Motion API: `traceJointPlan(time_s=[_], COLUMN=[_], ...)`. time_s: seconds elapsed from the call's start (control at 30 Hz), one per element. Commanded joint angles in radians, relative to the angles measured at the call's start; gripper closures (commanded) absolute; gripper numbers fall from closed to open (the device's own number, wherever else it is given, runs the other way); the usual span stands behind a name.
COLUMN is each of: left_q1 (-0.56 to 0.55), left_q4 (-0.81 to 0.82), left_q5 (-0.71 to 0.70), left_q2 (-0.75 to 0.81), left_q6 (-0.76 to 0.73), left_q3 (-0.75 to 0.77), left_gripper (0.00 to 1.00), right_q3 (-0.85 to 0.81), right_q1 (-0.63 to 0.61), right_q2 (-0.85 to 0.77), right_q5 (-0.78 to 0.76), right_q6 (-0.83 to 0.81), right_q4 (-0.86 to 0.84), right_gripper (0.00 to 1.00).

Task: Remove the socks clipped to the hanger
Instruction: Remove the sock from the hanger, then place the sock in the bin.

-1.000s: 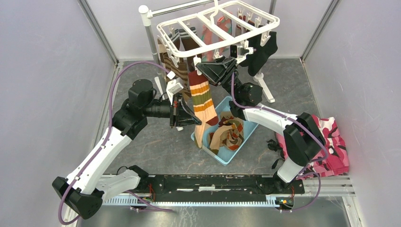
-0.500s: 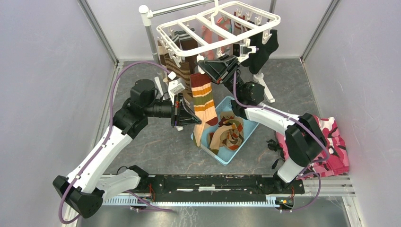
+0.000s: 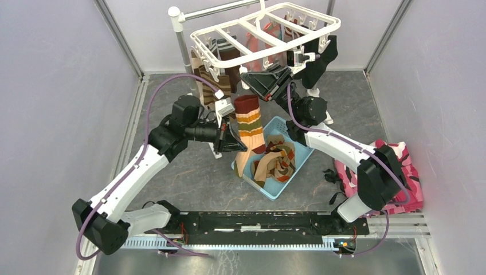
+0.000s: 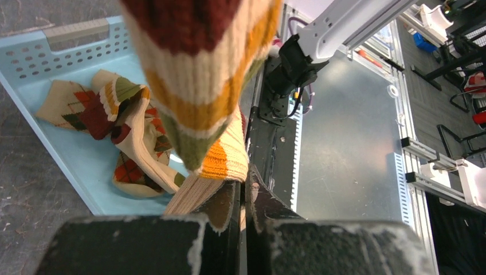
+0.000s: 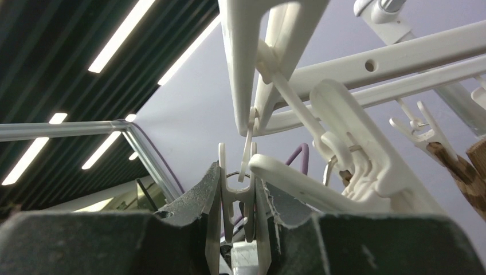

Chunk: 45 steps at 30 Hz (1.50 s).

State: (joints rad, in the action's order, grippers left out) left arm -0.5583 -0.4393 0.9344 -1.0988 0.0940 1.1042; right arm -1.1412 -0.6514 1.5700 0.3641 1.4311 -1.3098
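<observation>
The white hanger (image 3: 252, 55) hangs at the back with several socks clipped under it: brown striped ones (image 3: 209, 80) on the left, a black one (image 3: 318, 60) on the right. A brown-orange striped sock (image 3: 250, 123) (image 4: 195, 69) hangs free of the clips with its top edge loose below the frame. My left gripper (image 3: 239, 143) (image 4: 245, 192) is shut on its lower part, above the basket's left edge. My right gripper (image 3: 246, 76) (image 5: 239, 200) is raised under the hanger's front rim and shut on a white clip (image 5: 238, 192), whose levers are pressed between the jaws.
A light blue basket (image 3: 293, 173) (image 4: 74, 28) under the hanger holds argyle socks (image 3: 278, 163) (image 4: 132, 166). The grey pole stand (image 3: 183, 40) rises at the back left. A pink camouflage cloth heap (image 3: 401, 172) lies at the right, and enclosure walls stand on both sides.
The right gripper closed on the clip and the striped sock came off it. The left arm swung right and pulled the sock down, away from the hanger and toward the basket.
</observation>
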Motion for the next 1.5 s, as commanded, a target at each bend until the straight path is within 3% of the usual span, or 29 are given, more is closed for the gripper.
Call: traceJointPlan(time_s=[0.0, 0.13, 0.4, 0.77, 0.8, 0.83, 0.9, 0.93, 1.13, 1.47], left_q1=[-0.029, -0.060, -0.130, -0.216, -0.230, -0.243, -0.257, -0.257, -0.252, -0.180], left_q4=[0.045, 0.180, 0.242, 0.255, 0.239, 0.214, 0.155, 0.130, -0.004, -0.073], left_q5=[-0.069, -0.172, -0.268, -0.285, -0.295, -0.306, -0.323, -0.323, -0.366, -0.346], left_q2=[-0.050, -0.095, -0.234, -0.344, -0.352, -0.360, -0.362, -0.349, -0.190, 0.178], left_q6=[-0.045, 0.009, -0.057, -0.109, -0.136, -0.163, -0.202, -0.221, -0.338, -0.297], left_q3=[-0.015, -0.050, -0.030, 0.063, 0.069, 0.075, 0.079, 0.071, -0.061, -0.257], left_gripper=[0.98, 0.98, 0.98, 0.96, 0.88, 0.64, 0.07, 0.01, 0.00, 0.00], right_q3=[-0.002, 0.003, 0.000, 0.037, 0.038, 0.041, 0.047, 0.050, 0.051, 0.039], right_q1=[0.005, 0.006, 0.008, 0.011, 0.012, 0.011, 0.010, 0.011, 0.012, 0.011], right_q2=[-0.065, -0.106, -0.183, -0.205, -0.205, -0.206, -0.208, -0.208, -0.208, -0.231], right_q5=[0.050, 0.059, 0.053, 0.056, 0.055, 0.057, 0.056, 0.056, 0.063, 0.076], right_q6=[-0.081, -0.162, -0.306, -0.302, -0.302, -0.303, -0.305, -0.305, -0.305, -0.336], right_q4=[0.099, 0.215, 0.424, 0.418, 0.418, 0.418, 0.420, 0.420, 0.423, 0.478], right_gripper=[1.00, 1.00, 1.00, 1.00, 1.00, 1.00, 1.00, 1.00, 1.00, 1.00])
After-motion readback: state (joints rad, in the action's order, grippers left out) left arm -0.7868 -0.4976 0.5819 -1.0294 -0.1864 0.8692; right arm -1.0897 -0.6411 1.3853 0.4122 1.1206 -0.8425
